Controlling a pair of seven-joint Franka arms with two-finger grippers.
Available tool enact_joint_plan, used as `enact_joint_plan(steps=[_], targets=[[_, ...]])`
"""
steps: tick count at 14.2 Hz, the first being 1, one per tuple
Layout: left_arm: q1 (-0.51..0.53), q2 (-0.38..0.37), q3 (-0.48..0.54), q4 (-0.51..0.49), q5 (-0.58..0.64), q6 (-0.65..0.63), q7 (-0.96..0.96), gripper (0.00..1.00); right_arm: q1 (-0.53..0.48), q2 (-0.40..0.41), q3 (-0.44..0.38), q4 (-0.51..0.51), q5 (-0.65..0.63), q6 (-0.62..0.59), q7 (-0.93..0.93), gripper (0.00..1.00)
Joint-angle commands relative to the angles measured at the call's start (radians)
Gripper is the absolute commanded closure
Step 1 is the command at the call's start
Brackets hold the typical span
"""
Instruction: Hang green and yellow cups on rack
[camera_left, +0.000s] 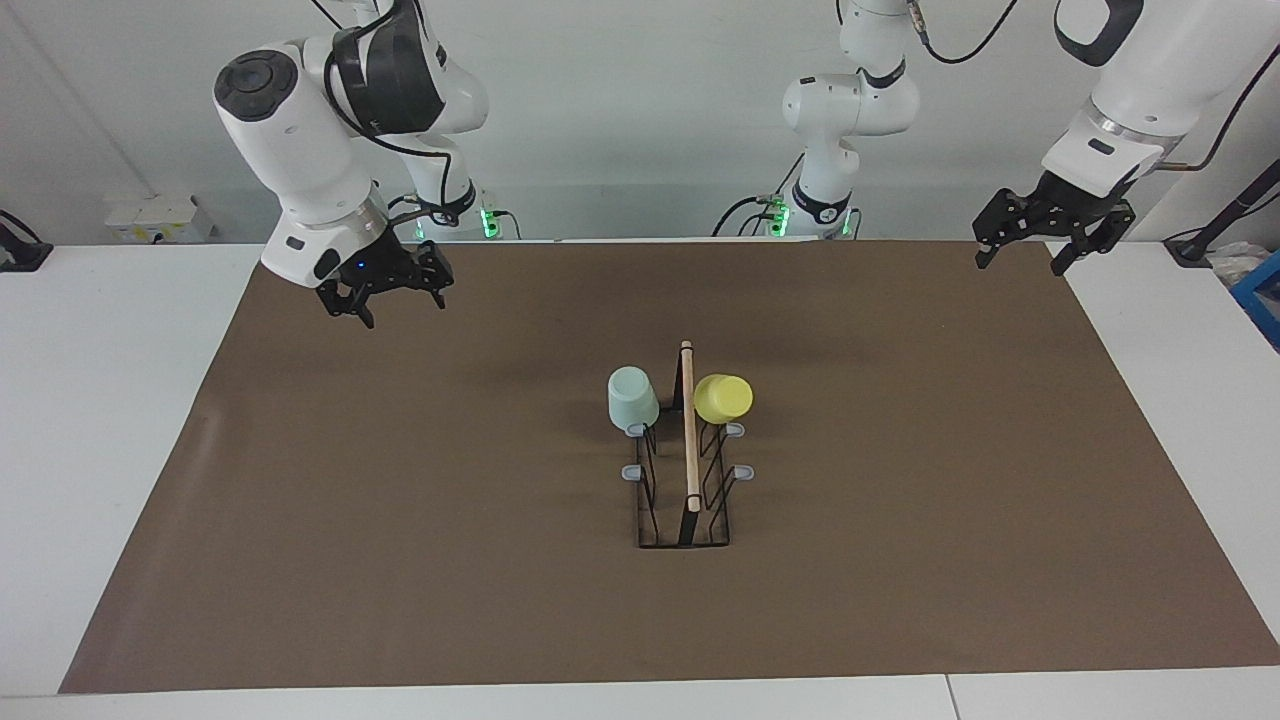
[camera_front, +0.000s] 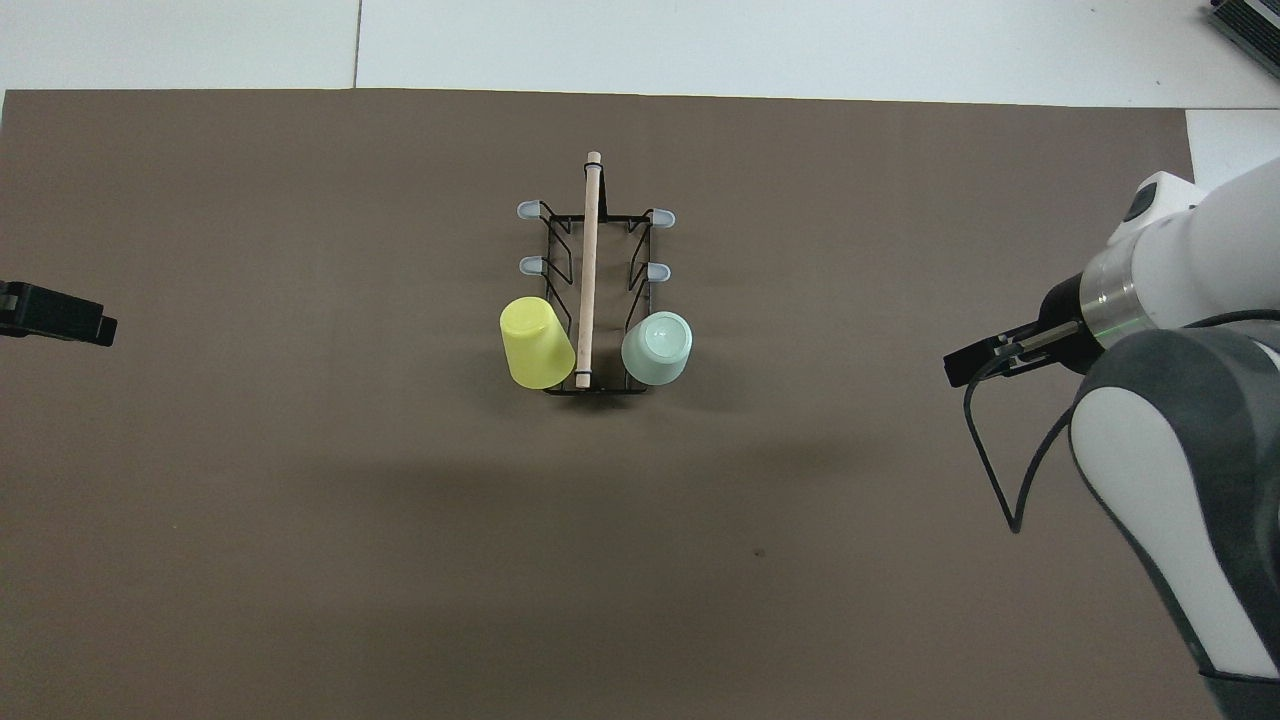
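The black wire rack (camera_left: 689, 430) with its wooden top bar stands mid-table on the brown mat; it also shows in the overhead view (camera_front: 589, 270). The pale green cup (camera_left: 632, 398) (camera_front: 657, 348) hangs upside down on a prong at the rack's end nearest the robots, on the side toward the right arm. The yellow cup (camera_left: 723, 398) (camera_front: 536, 343) hangs tilted on the matching prong on the side toward the left arm. My right gripper (camera_left: 403, 308) (camera_front: 975, 362) is open and empty above the mat, apart from the rack. My left gripper (camera_left: 1020, 262) (camera_front: 60, 318) is open and empty over the mat's side edge.
The brown mat (camera_left: 400, 520) covers most of the white table. Several grey-tipped prongs (camera_left: 743, 472) on the rack are bare. A white box (camera_left: 150, 215) sits at the table's back edge at the right arm's end; a blue item (camera_left: 1262, 300) lies at the left arm's end.
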Motion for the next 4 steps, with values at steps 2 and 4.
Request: enact_joint_plan(steps=[2,4], targets=[[0.006,-0.014,0.001,-0.010,-0.015,-0.002,0.016,0.00,0.014,0.015,-0.002,0.018,-0.148,0.009,0.056,0.00],[0.006,-0.014,0.001,-0.010,-0.015,-0.004,0.014,0.00,0.013,0.015,-0.002,0.018,-0.156,0.010,0.056,0.00]])
